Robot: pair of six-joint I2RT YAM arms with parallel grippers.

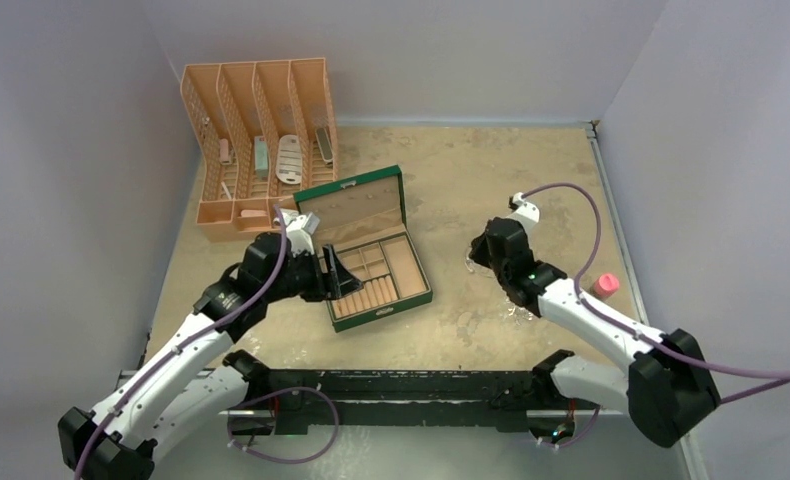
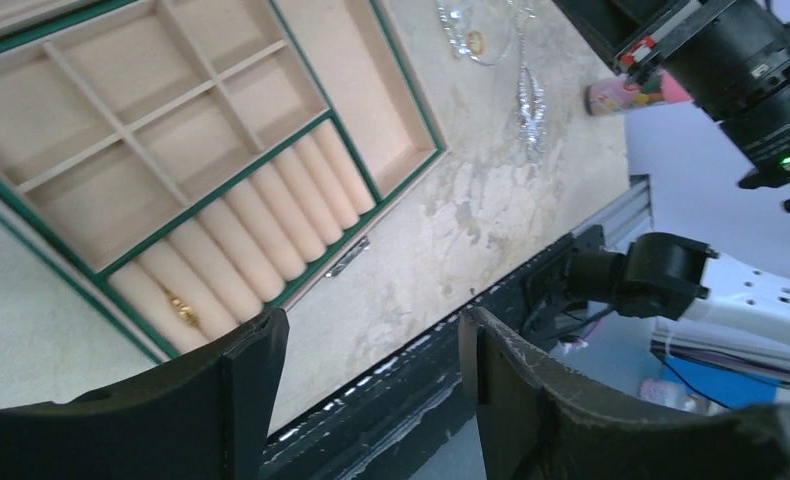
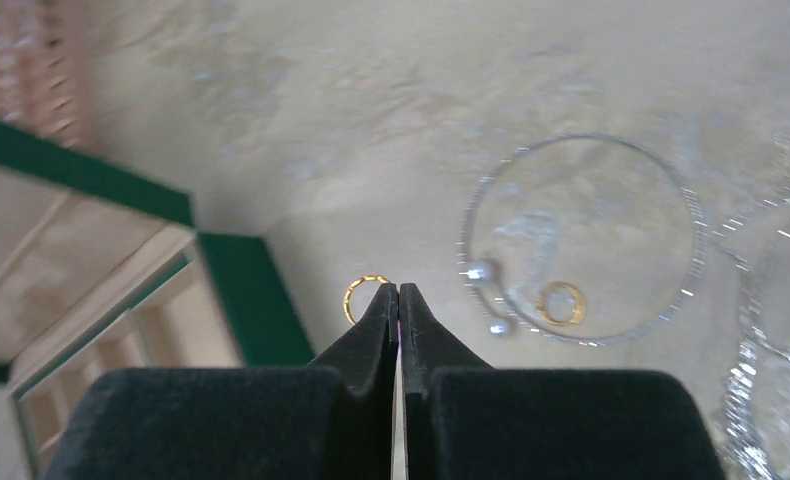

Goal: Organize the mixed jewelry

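The right gripper [image 3: 399,300] pinches a gold ring [image 3: 368,280]; the green jewelry box [image 3: 256,300] lies left. Left gripper [image 2: 371,320] hangs spread.

— What is held at the tips of the right gripper [image 3: 398,292]?
— A small gold ring [image 3: 364,296] is pinched there, partly hidden by one finger.
— And beyond the tips?
— Just to the right, a thin silvery hoop [image 3: 581,240] is laid flat, with a second gold ring [image 3: 561,303] enclosed by it. Further right, a glittering chain cluster [image 3: 771,400] is seen, blurred.
— Near the left gripper [image 2: 371,330]?
— A gold piece [image 2: 181,308] is lodged between padded rolls [image 2: 271,220], just ahead of one finger.
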